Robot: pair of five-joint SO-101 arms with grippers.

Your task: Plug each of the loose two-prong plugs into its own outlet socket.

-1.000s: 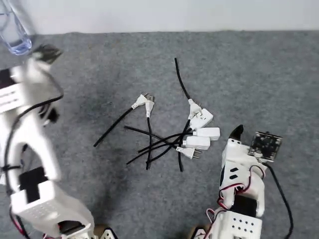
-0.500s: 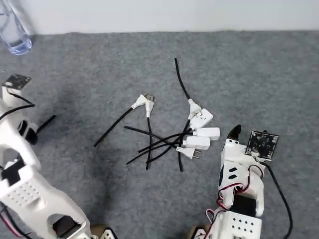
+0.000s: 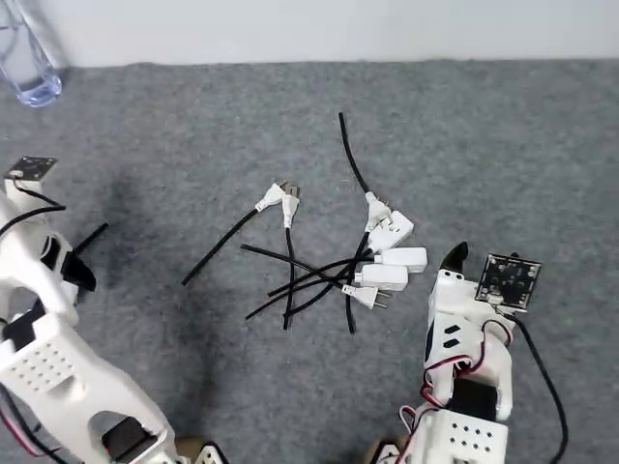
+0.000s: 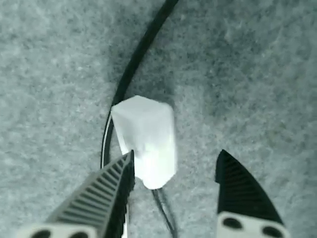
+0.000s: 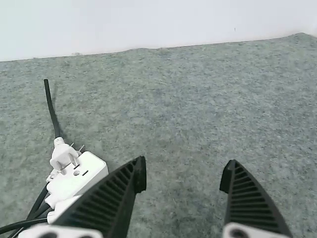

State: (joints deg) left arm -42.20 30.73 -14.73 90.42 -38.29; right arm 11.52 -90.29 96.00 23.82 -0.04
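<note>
1. The left gripper (image 4: pixel 176 154) hung over the grey felt mat (image 4: pixel 257 74) with its fingers spread apart, gripping nothing.
2. A white outlet block (image 4: pixel 146 141) lay on the mat between those fingers, nearer the ribbed finger (image 4: pixel 106 193); whether they touched could not be told. A black cable (image 4: pixel 141 49) curved away from beside the block.
3. In the high view the left arm (image 3: pixel 39 290) stood at the table's left edge, well apart from the other plugs and sockets.
4. The right gripper (image 5: pixel 185 161) was partly open and held nothing, low over the mat just beside the socket cluster (image 3: pixel 392 256).
5. That cluster was three white sockets fanned out near the middle of the mat, with their black leads (image 3: pixel 300 275) crossing beside them.
6. One two-prong plug (image 5: pixel 62 153) lay against the farthest socket, its prongs bare and not inserted. Another plug (image 3: pixel 366 296) lay just beside the nearest socket.
7. A pair of plugs (image 3: pixel 280 200) lay together farther left, apart from the sockets.
8. A clear container (image 3: pixel 24 58) stood at the far left corner.
</note>
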